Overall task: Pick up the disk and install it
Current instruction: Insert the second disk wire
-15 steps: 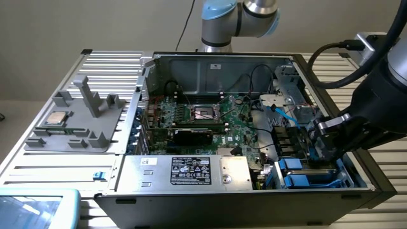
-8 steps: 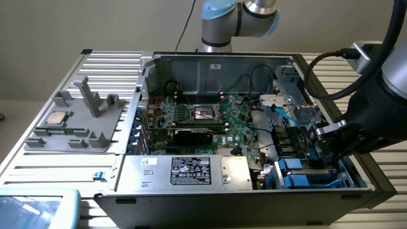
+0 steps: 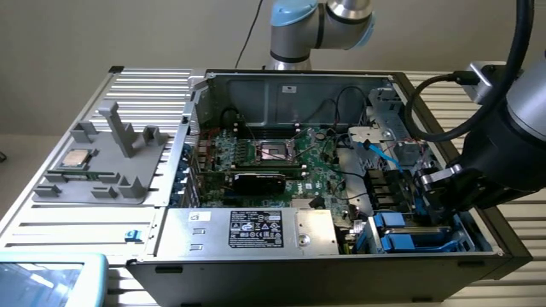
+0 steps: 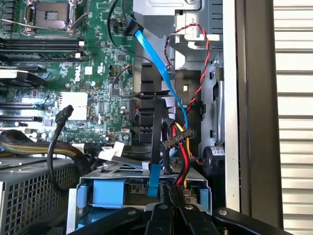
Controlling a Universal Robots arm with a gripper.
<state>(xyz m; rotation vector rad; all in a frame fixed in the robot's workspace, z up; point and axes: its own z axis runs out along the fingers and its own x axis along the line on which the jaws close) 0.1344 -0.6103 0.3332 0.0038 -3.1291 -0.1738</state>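
The disk, shown by its bright blue carrier point(image 4: 105, 191), sits in the metal drive cage point(image 4: 122, 169) at the front corner of the open computer case. In the exterior view the blue carrier point(image 3: 408, 242) lies low at the exterior view's right, under the arm's black wrist. My gripper point(image 4: 172, 208) is shut, its black fingers point(image 4: 159, 218) pressed together right at the cage. A narrow blue tab point(image 4: 154, 180) stands just ahead of the fingertips; it is not pinched. From the exterior view my gripper point(image 3: 433, 198) hangs inside the case above the cage.
Red, yellow and black power wires point(image 4: 182, 154) and a blue data cable point(image 4: 161, 73) run close past the cage. The motherboard point(image 3: 282, 160) fills the case's middle, with the power supply point(image 3: 247, 229) in front. A grey fixture with a small chip point(image 3: 77, 158) stands at the exterior view's left.
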